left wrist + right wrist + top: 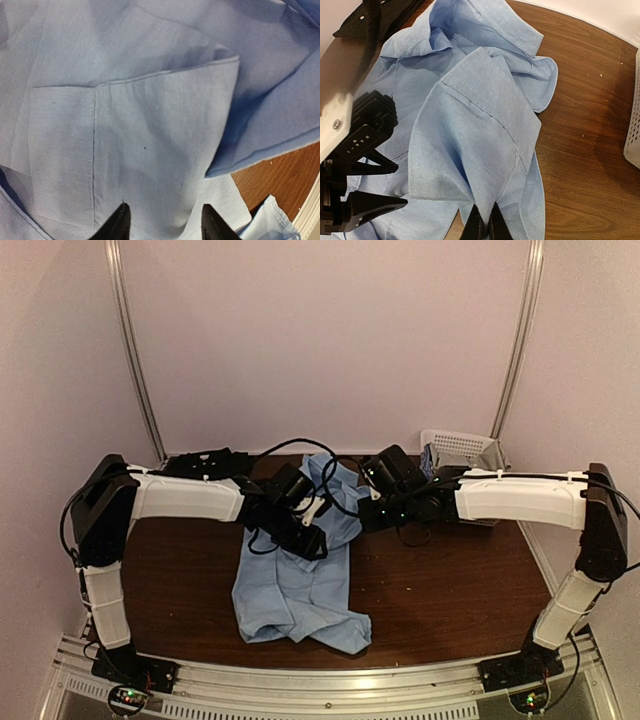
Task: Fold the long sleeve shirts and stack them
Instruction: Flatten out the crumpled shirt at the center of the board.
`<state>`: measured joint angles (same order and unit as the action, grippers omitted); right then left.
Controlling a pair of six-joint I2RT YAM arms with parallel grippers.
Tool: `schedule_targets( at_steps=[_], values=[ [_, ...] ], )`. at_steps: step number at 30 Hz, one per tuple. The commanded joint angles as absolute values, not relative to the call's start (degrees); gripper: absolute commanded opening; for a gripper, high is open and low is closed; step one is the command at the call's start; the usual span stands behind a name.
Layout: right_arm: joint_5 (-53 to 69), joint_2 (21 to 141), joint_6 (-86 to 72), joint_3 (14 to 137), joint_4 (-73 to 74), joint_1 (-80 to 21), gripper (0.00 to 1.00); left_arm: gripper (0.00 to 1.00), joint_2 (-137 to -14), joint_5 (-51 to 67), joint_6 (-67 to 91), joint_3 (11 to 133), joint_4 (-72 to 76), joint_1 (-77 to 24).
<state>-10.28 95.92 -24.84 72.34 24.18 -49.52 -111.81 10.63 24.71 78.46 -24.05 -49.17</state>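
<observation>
right gripper (484, 219) tight on blue shirt (470, 125)

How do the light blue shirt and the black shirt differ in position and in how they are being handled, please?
The light blue shirt lies spread across the middle of the table; the black shirt sits folded at its far edge. The right gripper is shut on a raised fold of the light blue shirt, with the open left gripper over it; no gripper holds the black shirt. Both are cloth shirts.
</observation>
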Motion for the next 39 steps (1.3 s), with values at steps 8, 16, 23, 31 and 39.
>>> schedule_targets(
  at_steps=[8,16,23,31,39],
  values=[
    [-12.36,96.34,-25.23,73.49,23.55,-49.41,0.01,0.00,-110.95,8.30,24.41,80.64,-22.86,-49.41],
    [-16.57,94.84,-25.30,75.99,25.39,-46.83,0.01,0.00,-102.68,-0.76,26.79,81.71,-25.55,-43.19],
    [-19.24,90.90,-20.79,81.16,26.03,-36.22,0.01,0.00,-97.23,-6.29,22.87,90.54,-31.00,-25.52],
    [-22.95,95.29,-15.82,98.38,27.38,-23.16,0.00,0.00,-103.85,-7.71,20.17,106.17,-32.80,-9.74],
    [-21.09,98.77,-15.15,106.54,27.69,-15.31,0.01,0.00,-109.22,-6.83,20.48,111.34,-34.48,-1.91]
  ],
)
